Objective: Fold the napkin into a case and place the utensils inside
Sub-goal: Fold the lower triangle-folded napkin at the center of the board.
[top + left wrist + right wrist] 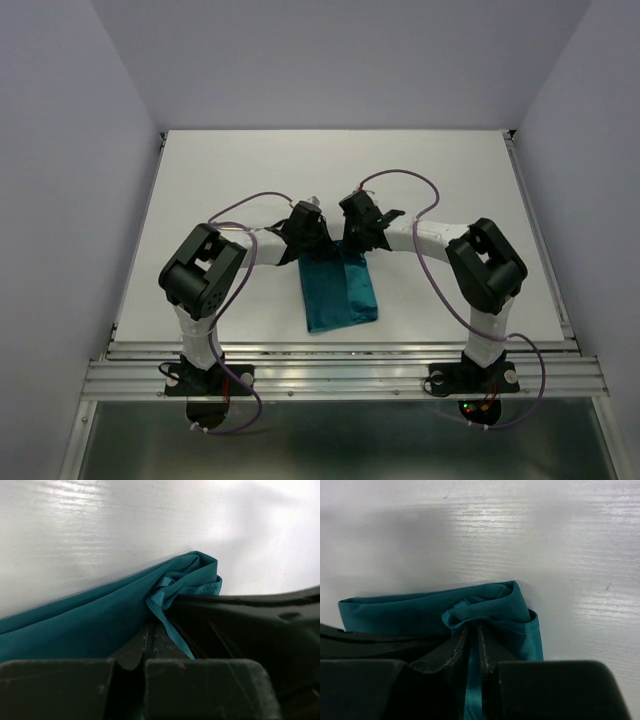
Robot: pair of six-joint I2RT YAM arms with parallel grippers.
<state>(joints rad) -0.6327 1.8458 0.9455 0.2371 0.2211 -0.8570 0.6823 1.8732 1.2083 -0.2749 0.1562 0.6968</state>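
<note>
My left claw: closed tight, with a bunched fold of the napkin nipped between the fingertips at the middle of the cloth's 12 o'clock edge. Napkin: teal, folded in layers to a rough rectangle, lying on the white table just toward 6 o'clock from the table's middle, between my two arms. A lengthwise crease runs from 12 to 6 o'clock. My right claw: jaws standing nearly together at the 1 o'clock corner, with a strip of cloth caught between them and the corner gathered into puckers.
</note>
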